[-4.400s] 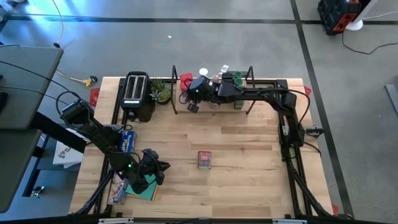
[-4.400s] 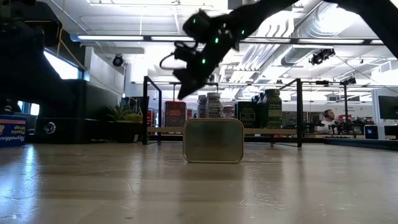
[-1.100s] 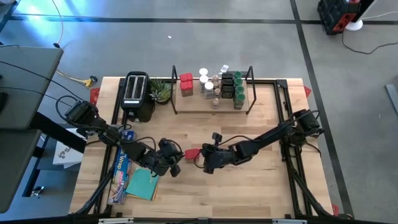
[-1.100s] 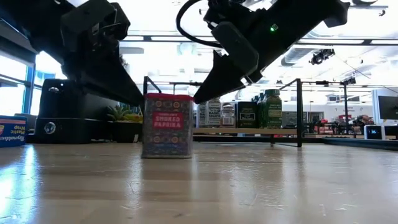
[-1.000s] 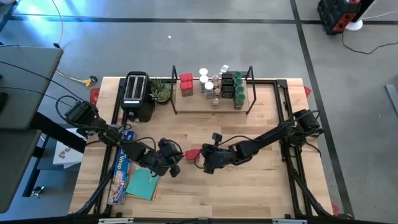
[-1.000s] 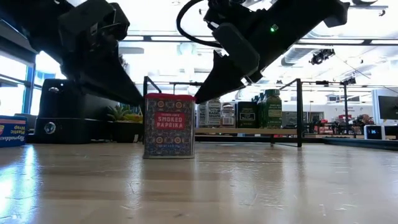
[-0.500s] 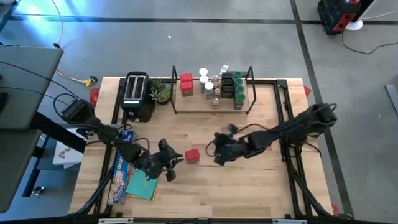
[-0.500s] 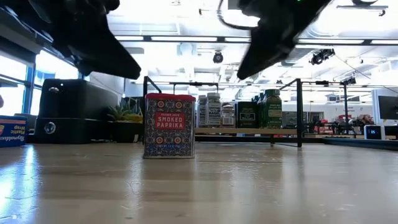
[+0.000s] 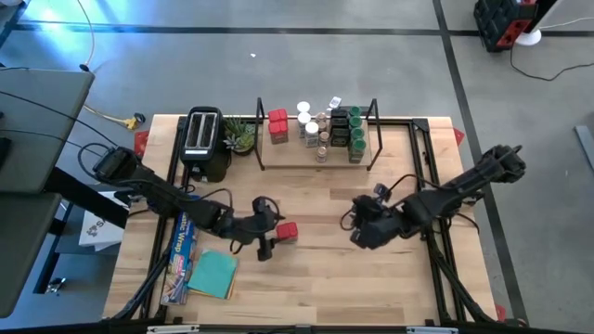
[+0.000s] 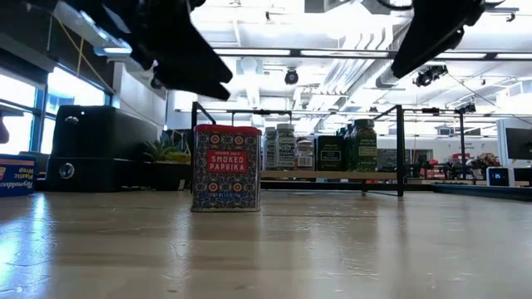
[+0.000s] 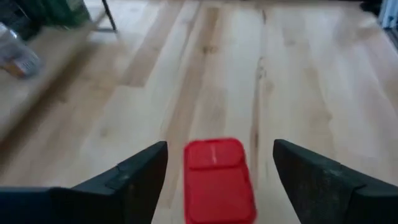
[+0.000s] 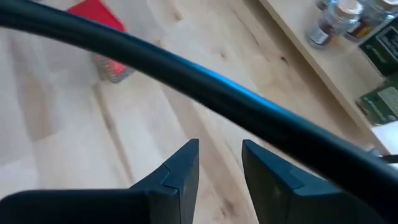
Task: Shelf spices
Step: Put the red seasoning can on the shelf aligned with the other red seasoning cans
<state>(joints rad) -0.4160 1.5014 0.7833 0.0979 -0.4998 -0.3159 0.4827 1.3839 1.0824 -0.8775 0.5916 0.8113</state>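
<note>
A light, pale-planked wooden table [image 9: 371, 278] fills the middle of a hall with a grey concrete floor [image 9: 278, 74] crossed by dark tape lines. In the low view, strip lights and ducts run under a white ceiling, and tall windows glow on one side of the room.

A red-lidded patterned square tin labelled smoked paprika [image 9: 287, 232] stands upright on the bare boards near the table's middle, held by nothing. The left gripper [image 9: 270, 235] sits just beside it, its two dark fingers [image 11: 143, 174] spread wide to either side of the red lid in the left wrist view, not touching it. The right gripper [image 9: 356, 225] hangs well apart from the tin toward the right side of the table, with its fingers [image 12: 180, 171] a narrow gap apart and empty.

At the table's far edge stands the low rack of light wooden board and black wire frame [image 9: 316, 162], carrying a red tin, white-lidded clear jars, dark jars and green-lidded jars [image 9: 355, 137] in a close group. Beside it are a small green potted plant [image 9: 238, 135] and a black toaster [image 9: 203, 141]. Near the left edge lie a long blue plastic wrap box [image 9: 180, 243] and a folded teal cloth [image 9: 213, 275].
</note>
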